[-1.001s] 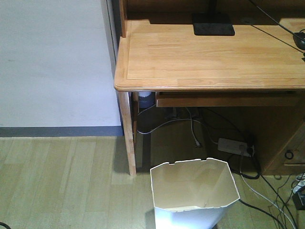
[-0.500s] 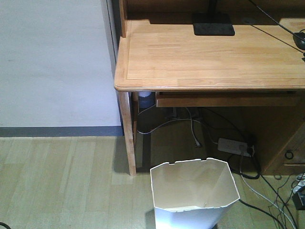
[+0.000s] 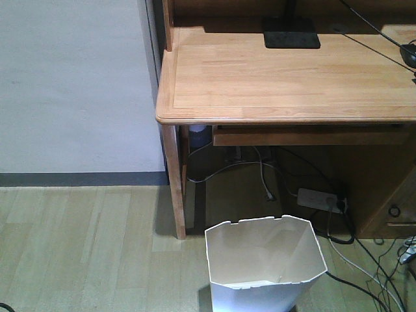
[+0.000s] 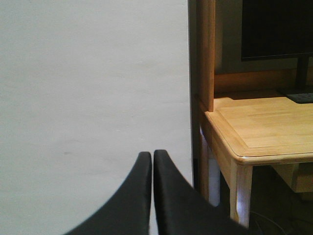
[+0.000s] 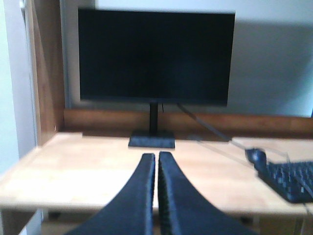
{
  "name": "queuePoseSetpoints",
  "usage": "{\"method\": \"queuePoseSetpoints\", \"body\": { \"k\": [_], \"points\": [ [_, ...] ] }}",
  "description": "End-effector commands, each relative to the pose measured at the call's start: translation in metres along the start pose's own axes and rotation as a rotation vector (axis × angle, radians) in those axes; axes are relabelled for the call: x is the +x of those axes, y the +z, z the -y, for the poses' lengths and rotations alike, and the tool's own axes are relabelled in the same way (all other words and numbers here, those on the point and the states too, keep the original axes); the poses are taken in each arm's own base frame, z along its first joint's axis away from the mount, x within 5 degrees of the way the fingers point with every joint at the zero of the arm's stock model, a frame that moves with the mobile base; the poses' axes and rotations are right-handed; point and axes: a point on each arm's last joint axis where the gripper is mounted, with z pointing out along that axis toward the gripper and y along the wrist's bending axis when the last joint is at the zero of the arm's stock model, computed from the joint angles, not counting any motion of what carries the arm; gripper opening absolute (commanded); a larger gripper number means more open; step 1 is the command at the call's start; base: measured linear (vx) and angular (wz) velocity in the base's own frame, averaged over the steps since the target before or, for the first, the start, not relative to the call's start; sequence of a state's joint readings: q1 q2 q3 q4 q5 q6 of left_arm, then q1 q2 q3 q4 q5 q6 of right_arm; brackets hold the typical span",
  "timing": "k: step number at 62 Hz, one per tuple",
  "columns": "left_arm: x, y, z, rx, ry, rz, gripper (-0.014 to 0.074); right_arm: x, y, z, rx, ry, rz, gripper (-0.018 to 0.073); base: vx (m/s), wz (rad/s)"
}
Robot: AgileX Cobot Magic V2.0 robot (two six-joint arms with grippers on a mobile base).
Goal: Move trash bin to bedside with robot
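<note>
A room with a pale wood-plank floor (image 3: pixel 78 247), a white wall (image 3: pixel 71 84) with a grey baseboard (image 3: pixel 78 179), and a light wooden desk (image 3: pixel 286 78) standing against that wall's corner.

In the left wrist view, the left gripper (image 4: pixel 152 153) has its two black fingers (image 4: pixel 139 196) pressed together with nothing between them. It is raised in front of the bare wall, and the desk's rounded front corner and its pale leg lie off to its right. Behind the corner rises the desk's upright side panel, and past that is the lower edge of a dark monitor (image 4: pixel 276 29).

In the right wrist view, the right gripper (image 5: pixel 156 155) is likewise closed and empty, with only a hairline slit between its fingers. It points over the desktop straight at the monitor's flat black stand base (image 5: pixel 151 141). The blank screen is above it. To the right on the desk lie a dark mouse (image 5: pixel 257 155) and, just beside it, a black keyboard (image 5: pixel 291 178); this view is blurred.

The front-facing view shows neither arm. The trash bin (image 3: pixel 250 299) stands upright on the floor at the bottom edge of that view, in front of the desk. It is a white faceted bin with an angular rim and a cream inside. It is a little to the right of the desk's front left leg (image 3: pixel 174 182) and apart from it. Under the desk, behind the bin, a white power strip (image 3: pixel 318 198) lies among loose black and white cables (image 3: pixel 234 168). Some of these run along the floor past the bin's right side.
</note>
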State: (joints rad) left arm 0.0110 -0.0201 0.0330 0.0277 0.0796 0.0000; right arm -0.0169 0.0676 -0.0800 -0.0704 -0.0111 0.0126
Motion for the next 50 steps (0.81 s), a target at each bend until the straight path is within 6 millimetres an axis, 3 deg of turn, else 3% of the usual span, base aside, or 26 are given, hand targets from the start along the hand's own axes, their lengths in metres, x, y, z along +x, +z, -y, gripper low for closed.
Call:
{"method": "queuePoseSetpoints", "body": {
  "k": [1,11,26,42,50],
  "points": [
    [-0.003,0.0,0.0,0.007,-0.023,0.07,-0.0006,-0.035,0.011,0.001,-0.002,-0.003,0.077,-0.0008,0.0,0.0],
    [-0.003,0.0,0.0,0.007,-0.023,0.07,-0.0006,-0.057,0.038,0.003,-0.004,-0.003,-0.062,-0.0008,0.0,0.0],
    [-0.003,0.0,0.0,0.007,-0.023,0.07,-0.0006,-0.045,0.071,0.003,-0.012,-0.004,-0.262,-0.0008,0.0,0.0],
    [-0.003,0.0,0.0,0.007,-0.023,0.07,-0.0006,-0.033,0.081,0.002,-0.014,0.009,-0.341,0.0001,0.0,0.0],
    [-0.003,0.0,0.0,0.007,-0.023,0.07,-0.0006,-0.032,0.081,0.002,-0.016,-0.002,-0.354,0.0057,0.0,0.0]
  ]
}}
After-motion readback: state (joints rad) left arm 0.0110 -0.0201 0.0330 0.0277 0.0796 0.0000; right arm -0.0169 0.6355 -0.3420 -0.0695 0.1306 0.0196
